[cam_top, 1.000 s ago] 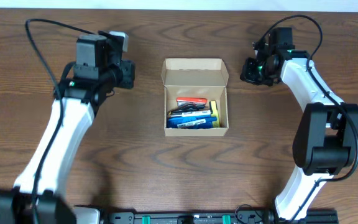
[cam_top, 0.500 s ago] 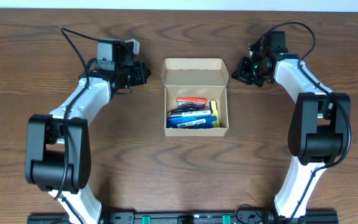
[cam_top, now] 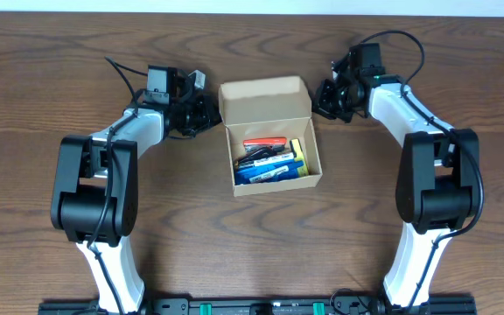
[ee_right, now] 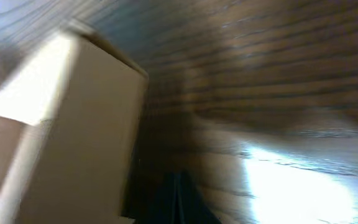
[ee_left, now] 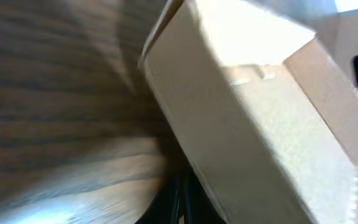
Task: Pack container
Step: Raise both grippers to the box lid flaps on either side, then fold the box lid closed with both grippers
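Container [cam_top: 278, 183] open on counter [cam_top: 234, 249], pens [cam_top: 268, 164] inside. Left hand [cam_top: 208, 114] and right hand [cam_top: 324, 98], fingers pressed together, sit at either side of its lid [cam_top: 265, 96].

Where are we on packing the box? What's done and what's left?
Done: pens and markers lie inside the container. In hand: both end effectors are shut, with the left end effector and right end effector flanking the open lid flap; whether they touch it is unclear. Left: the flap is not folded down yet, so closing the container likely remains.
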`<state>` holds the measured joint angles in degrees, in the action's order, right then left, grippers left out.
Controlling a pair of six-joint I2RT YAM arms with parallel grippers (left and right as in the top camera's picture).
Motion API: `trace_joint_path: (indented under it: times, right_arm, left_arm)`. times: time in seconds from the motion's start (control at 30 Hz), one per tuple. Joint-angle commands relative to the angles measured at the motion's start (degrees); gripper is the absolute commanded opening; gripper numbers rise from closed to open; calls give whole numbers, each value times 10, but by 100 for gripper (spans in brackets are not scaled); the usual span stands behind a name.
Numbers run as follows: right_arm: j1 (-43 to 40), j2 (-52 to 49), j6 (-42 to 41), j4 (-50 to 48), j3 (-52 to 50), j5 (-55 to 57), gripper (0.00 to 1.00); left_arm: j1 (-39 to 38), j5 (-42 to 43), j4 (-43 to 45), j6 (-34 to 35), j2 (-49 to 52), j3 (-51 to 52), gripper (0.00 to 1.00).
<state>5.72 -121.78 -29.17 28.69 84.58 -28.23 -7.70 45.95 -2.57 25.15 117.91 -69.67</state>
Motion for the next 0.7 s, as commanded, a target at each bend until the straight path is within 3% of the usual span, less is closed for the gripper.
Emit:
trace_joint_path:
  times: [0.0, 0.23, 0.67]
  right_arm:
    - [8, -4, -21, -11, 0, -23, 1]
    - [7, -4, -16, -44, 0, -56, 1]
    - [-8, 16, 80, -131, 0, -168, 1]
  left_arm:
    - [1, 47, 3, 8, -1, -29, 5]
    - [2, 86, 8, 5, -1, -57, 6]
    - [2, 167, 7, -42, -14, -120, 6]
